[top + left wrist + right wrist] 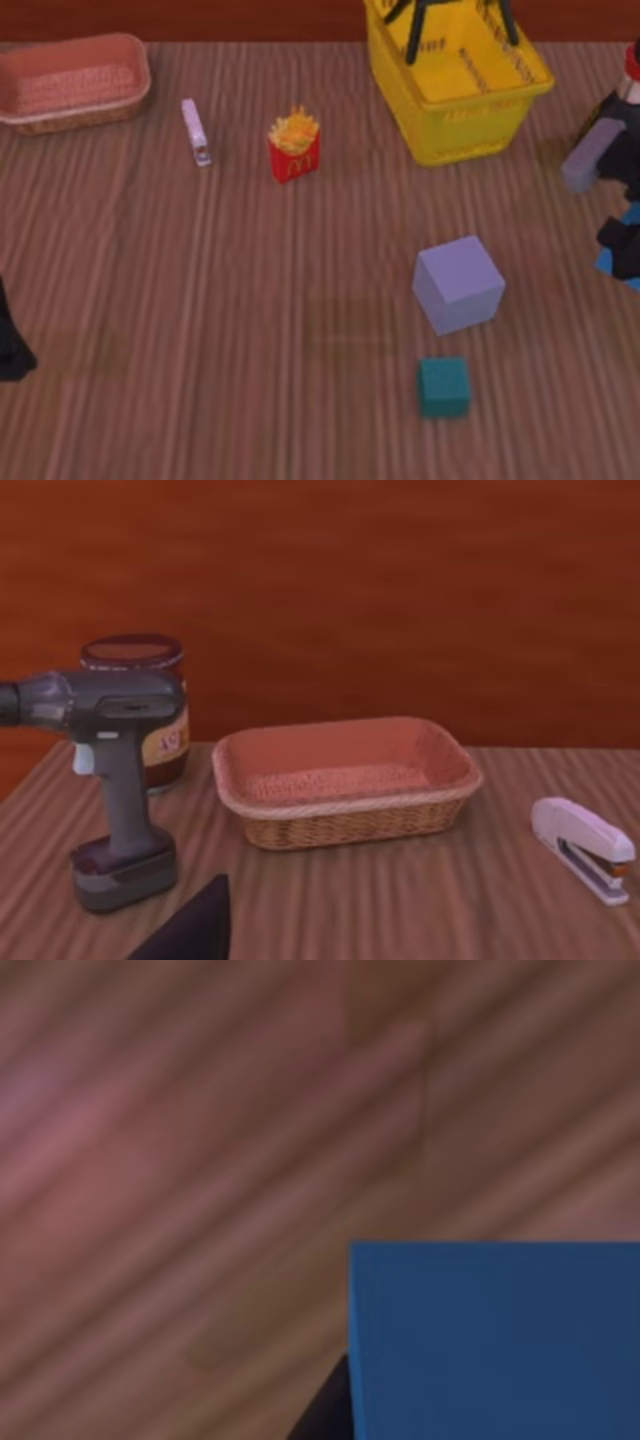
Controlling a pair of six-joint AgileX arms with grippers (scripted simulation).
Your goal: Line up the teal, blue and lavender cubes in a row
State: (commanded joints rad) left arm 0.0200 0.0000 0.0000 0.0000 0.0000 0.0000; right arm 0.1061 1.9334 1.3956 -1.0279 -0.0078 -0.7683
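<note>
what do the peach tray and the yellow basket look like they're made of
The peach tray looks like woven wicker: a ribbed weave shows on its wall and floor, with a thicker rolled rim. The yellow basket looks like smooth moulded plastic, probably hard: even glossy colour, slotted walls, dark handles. Both are rendered, so this is only their look.

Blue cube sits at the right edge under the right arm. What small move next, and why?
Probably lower the right hand onto the blue cube and grasp it: the cube fills the lower right of the wrist view, while the lavender cube and teal cube already sit close together.
</note>
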